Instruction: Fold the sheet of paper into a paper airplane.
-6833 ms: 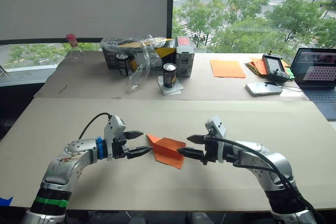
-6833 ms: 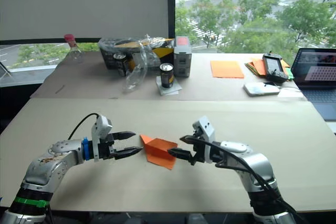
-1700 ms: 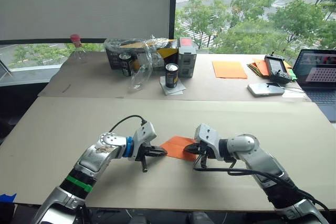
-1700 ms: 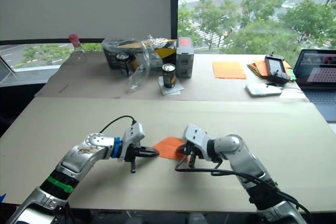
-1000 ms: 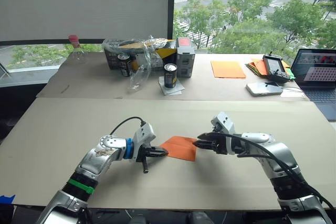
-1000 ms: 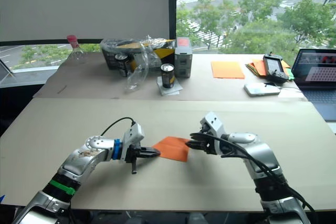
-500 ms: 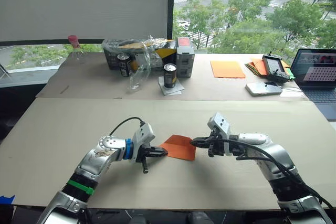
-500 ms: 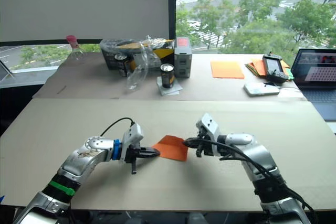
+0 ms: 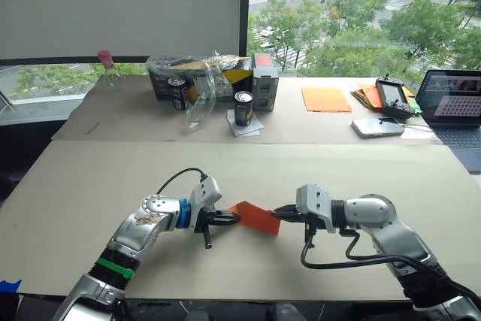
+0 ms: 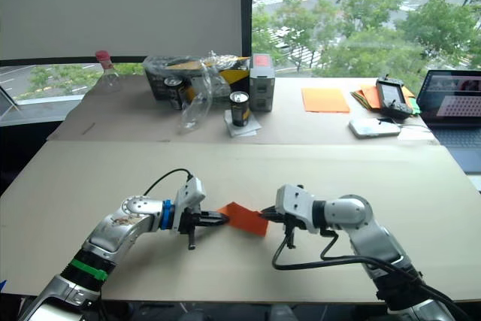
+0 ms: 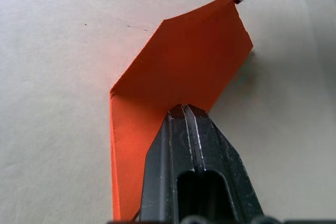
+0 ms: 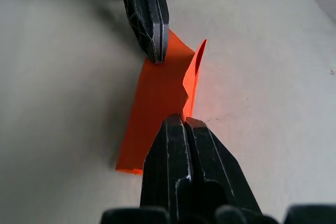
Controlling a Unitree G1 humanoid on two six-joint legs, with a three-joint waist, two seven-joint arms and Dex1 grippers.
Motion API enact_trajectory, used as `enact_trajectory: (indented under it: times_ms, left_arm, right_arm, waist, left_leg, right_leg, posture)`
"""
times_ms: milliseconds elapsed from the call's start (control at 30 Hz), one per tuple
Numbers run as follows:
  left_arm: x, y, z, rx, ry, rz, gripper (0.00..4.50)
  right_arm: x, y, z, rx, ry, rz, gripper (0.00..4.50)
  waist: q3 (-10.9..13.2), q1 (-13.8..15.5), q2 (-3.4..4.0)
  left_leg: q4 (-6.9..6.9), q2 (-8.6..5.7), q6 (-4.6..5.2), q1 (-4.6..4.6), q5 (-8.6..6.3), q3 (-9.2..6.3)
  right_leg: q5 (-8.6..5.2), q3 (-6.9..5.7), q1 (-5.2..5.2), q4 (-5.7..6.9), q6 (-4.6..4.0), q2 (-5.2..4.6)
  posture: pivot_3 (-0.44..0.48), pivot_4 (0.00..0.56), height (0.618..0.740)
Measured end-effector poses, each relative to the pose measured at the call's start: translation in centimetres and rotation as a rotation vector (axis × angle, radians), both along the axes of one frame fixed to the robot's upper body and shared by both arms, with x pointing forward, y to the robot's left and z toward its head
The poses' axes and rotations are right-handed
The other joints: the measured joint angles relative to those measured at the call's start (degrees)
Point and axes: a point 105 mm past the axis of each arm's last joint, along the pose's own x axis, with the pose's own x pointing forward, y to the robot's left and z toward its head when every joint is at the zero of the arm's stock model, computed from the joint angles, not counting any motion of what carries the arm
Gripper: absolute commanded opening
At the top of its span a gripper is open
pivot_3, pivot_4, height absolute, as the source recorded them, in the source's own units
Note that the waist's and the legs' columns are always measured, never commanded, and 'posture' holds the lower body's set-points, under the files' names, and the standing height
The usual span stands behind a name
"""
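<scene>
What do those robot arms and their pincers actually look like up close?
Both arms are silver metal with rounded joints. The left arm has a green band and a blue ring at its wrist; the right arm trails a looping black cable. Each ends in a white block carrying two black, tapered fingers.

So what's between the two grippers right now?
Just the folded orange paper. The left gripper pinches one edge and the right gripper pinches the opposite edge, as the left eye view shows.
</scene>
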Motion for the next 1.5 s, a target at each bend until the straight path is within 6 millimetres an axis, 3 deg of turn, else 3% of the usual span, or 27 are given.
enact_trajectory:
  times_ms: [233, 500, 733, 800, 1000, 1133, 1233, 1500]
  left_arm:
    - [0.0, 0.0, 0.0, -0.001, 0.005, 0.003, 0.00]
    - [0.1, 0.4, 0.0, -0.046, 0.054, 0.056, 0.00]
    - [1.8, -1.2, 5.0, -0.328, -0.008, 0.091, 0.00]
    - [2.0, -1.4, 5.4, -0.342, -0.021, 0.097, 0.00]
    - [1.6, -2.4, 2.3, -0.183, -0.005, 0.076, 0.00]
    - [1.4, -1.6, -0.1, -0.049, -0.025, 0.064, 0.00]
    - [1.3, -1.6, -0.6, -0.019, -0.063, 0.039, 0.00]
    - [1.2, -1.9, -0.8, -0.017, -0.083, 0.014, 0.00]
  right_arm:
    - [-0.5, -0.1, -2.6, -0.131, -0.182, 0.091, 0.03]
    - [-0.1, 0.0, -3.2, -0.192, -0.329, 0.154, 0.03]
    - [0.0, 0.1, -3.5, -0.204, -0.368, 0.170, 0.03]
    - [0.0, 0.1, -3.5, -0.205, -0.368, 0.170, 0.03]
    - [-0.1, 0.2, -3.4, -0.199, -0.381, 0.165, 0.03]
    - [-0.2, 0.2, -3.4, -0.197, -0.377, 0.155, 0.03]
    - [-0.2, 0.0, -3.5, -0.201, -0.365, 0.143, 0.03]
    - [-1.6, -1.6, -2.3, -0.218, -0.277, 0.131, 2.61]
  waist:
    - [0.00, -0.03, 0.00]
    - [0.00, -0.27, -0.03]
    - [-0.04, -0.36, -0.08]
    - [-0.04, -0.40, -0.07]
    - [-0.05, -0.39, -0.09]
    - [-0.05, -0.31, -0.09]
    - [-0.08, -0.07, -0.11]
    - [-0.09, 0.23, -0.08]
  left_leg:
    - [0.00, 0.00, 0.00, 0.09, 0.00, 0.02]
    - [-0.10, 0.04, 0.02, 0.91, -0.01, 0.02]
    - [-0.09, 0.05, 0.02, 0.94, -0.01, 0.01]
    - [-0.09, 0.05, 0.02, 1.01, -0.01, 0.02]
    - [-0.10, 0.04, 0.02, 1.09, -0.01, 0.02]
    - [-0.13, 0.04, 0.02, 1.10, -0.01, 0.01]
    - [-0.14, 0.04, 0.02, 1.22, -0.02, 0.01]
    - [-0.22, 0.00, 0.12, 1.54, -0.10, 0.02]
  right_leg:
    - [0.00, 0.02, 0.06, 0.01, 0.00, 0.00]
    - [-0.05, 0.02, 0.92, -0.12, 0.04, 0.05]
    - [-0.03, 0.02, 0.95, -0.11, 0.01, 0.05]
    - [-0.03, 0.04, 1.00, -0.11, 0.01, 0.05]
    - [-0.04, 0.04, 1.10, -0.13, 0.02, 0.06]
    - [-0.05, 0.04, 1.10, -0.15, 0.02, 0.06]
    - [-0.05, 0.03, 1.28, -0.22, 0.02, 0.05]
    - [-0.35, 0.02, 1.73, -0.45, 0.42, -0.02]
  posture:
    - [0.000, 0.150, 0.732]
    - [0.000, 0.150, 0.732]
    - [0.000, 0.150, 0.732]
    - [0.000, 0.150, 0.732]
    - [0.000, 0.150, 0.732]
    - [0.000, 0.150, 0.732]
    - [0.000, 0.150, 0.732]
    - [0.000, 0.150, 0.732]
